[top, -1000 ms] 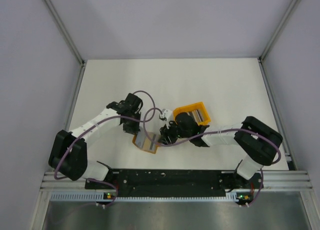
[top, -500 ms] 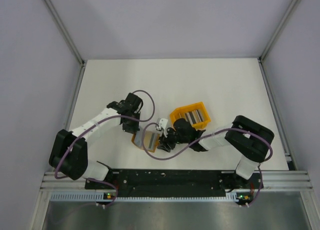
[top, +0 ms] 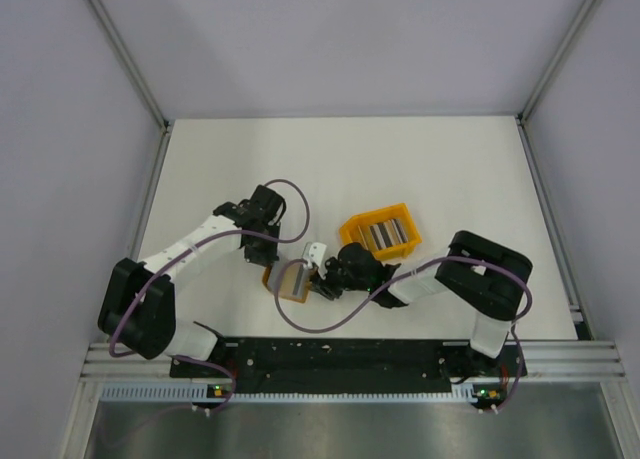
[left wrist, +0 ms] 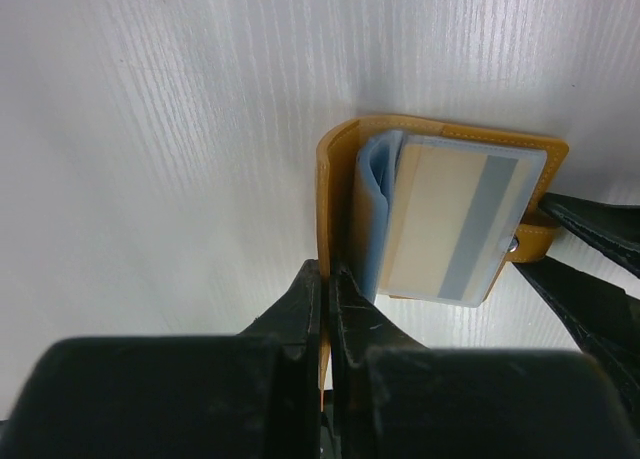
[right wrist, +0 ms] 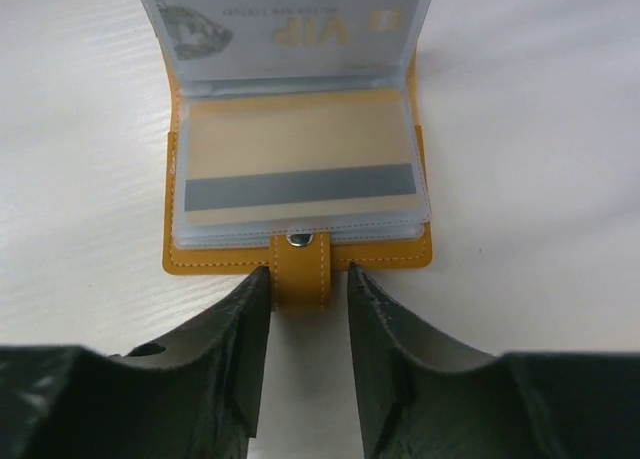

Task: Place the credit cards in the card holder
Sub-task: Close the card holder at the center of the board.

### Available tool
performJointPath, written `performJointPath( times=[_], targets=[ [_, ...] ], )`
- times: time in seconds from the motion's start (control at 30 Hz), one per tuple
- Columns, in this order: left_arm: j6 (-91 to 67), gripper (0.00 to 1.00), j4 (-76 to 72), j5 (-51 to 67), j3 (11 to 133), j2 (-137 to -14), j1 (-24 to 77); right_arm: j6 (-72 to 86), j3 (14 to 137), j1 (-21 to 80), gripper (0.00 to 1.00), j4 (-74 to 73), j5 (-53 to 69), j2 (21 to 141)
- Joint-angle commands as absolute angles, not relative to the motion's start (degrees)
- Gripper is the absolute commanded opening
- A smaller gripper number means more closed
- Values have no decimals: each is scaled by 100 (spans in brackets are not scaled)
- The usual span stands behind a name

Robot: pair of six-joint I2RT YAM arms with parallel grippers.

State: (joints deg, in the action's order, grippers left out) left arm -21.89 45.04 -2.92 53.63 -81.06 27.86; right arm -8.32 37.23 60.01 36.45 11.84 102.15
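Observation:
The mustard-orange card holder (top: 291,283) lies open on the table. Its clear sleeves hold a beige card with a grey stripe (right wrist: 300,169) and a pale card marked VIP (right wrist: 290,29). My left gripper (left wrist: 327,271) is shut on the edge of the holder's cover (left wrist: 335,159). My right gripper (right wrist: 308,269) is open, with its fingers on either side of the clasp tab (right wrist: 300,279). The left finger is at the tab's edge and the right finger is apart from it. The other credit cards (top: 383,233) stand as a striped row in the orange bin (top: 352,225).
The orange bin sits just behind and to the right of the right gripper (top: 322,279). The right arm's forearm (top: 420,284) lies low across the table in front of the bin. A purple cable (top: 300,219) loops over the left wrist.
The right gripper has moved slightly left and down at the holder's tab edge. The bin's cards now show in full. The left arm has stayed put.

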Motion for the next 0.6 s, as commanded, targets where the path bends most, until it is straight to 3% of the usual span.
performJointPath(
  times=[0.0, 0.13, 0.23, 0.57],
  targets=[
    [-2118, 0, 4298, -193, 5361, -8112, 2804, -958, 3683, 6126, 32, 4288, 835, 10292],
    [-2188, 0, 4228, -44, 5379, -8104, 2795, -941, 3560, 6135, 22, 4473, 861, 10213],
    [-2302, 0, 4114, 263, 5396, -8033, 2804, -809, 3420, 6196, 20, 4797, 835, 10204],
    [-2540, 2, 4236, -342, 5397, -8077, 2795, -185, 2233, 6205, 15, 8049, 361, 10485]
  ],
)
